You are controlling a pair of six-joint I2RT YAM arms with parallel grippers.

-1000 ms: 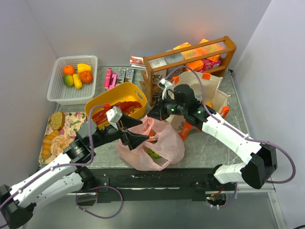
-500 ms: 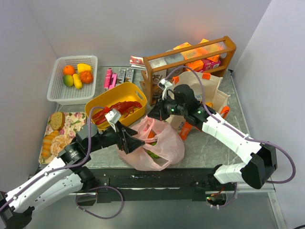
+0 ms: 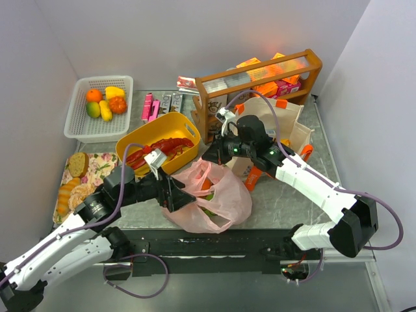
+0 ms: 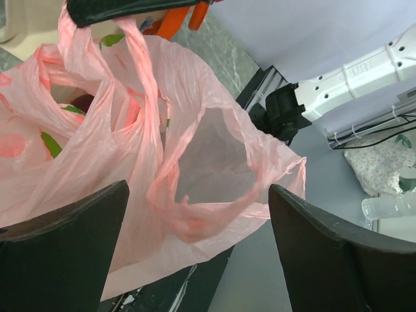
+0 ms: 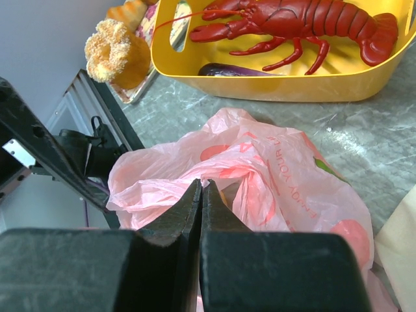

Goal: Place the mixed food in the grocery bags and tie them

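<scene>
At the near middle of the table (image 3: 286,195), the right gripper (image 5: 201,185) is pinching one handle strip of the pink plastic bag (image 3: 224,195), jaws fully together, and is holding it up. The left gripper (image 4: 198,192) is gaping wide with nothing in it, its fingers flanking the other handle loop (image 4: 188,218), which is drooping in a crumpled ring. The film is looking thin, translucent, wrinkled and slick. I am judging it light, floppy and easily torn, so the bunched loop is offering the best hold. Something green (image 4: 52,144) is showing through its wall. The cream canvas tote (image 3: 289,123) is standing just behind.
</scene>
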